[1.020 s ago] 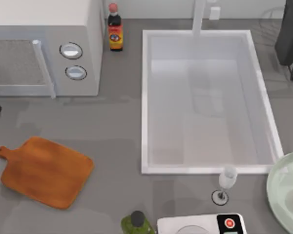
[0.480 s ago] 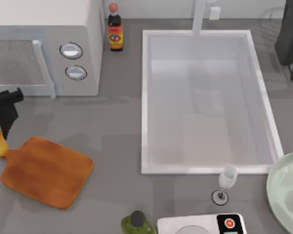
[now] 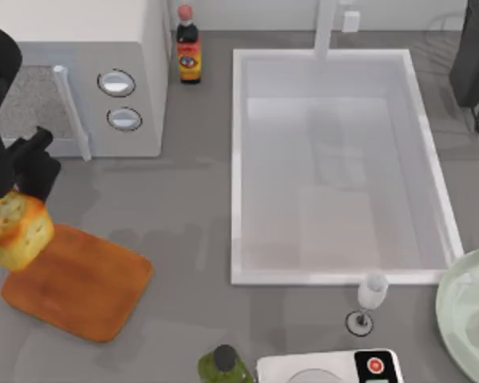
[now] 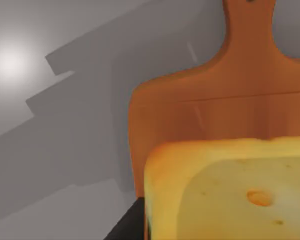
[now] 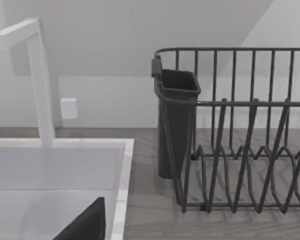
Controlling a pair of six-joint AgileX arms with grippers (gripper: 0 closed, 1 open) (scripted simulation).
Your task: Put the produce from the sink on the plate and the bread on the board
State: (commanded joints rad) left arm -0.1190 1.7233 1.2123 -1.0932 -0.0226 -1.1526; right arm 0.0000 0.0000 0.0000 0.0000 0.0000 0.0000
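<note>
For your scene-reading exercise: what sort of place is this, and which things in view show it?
Most likely a kitchen counter: a sink with a tap, a microwave beside it, and a dish rack.

Bread in my left claw over the board's handle end, sink bare, plate not.

The bread (image 3: 16, 231), a golden-yellow chunk with a toasted, orange-spotted face, is tilted in my left gripper (image 3: 12, 219) at the table's left edge, over the handle end of the board (image 3: 84, 291). From my left wrist I look past the loaf (image 4: 230, 192) onto that orange-brown board (image 4: 190, 115), its short handle pointing away; I cannot tell whether they touch. The white sink (image 3: 238, 167) stands at the middle of the table, and the pale green plate (image 3: 463, 315) lies at the right edge.
</note>
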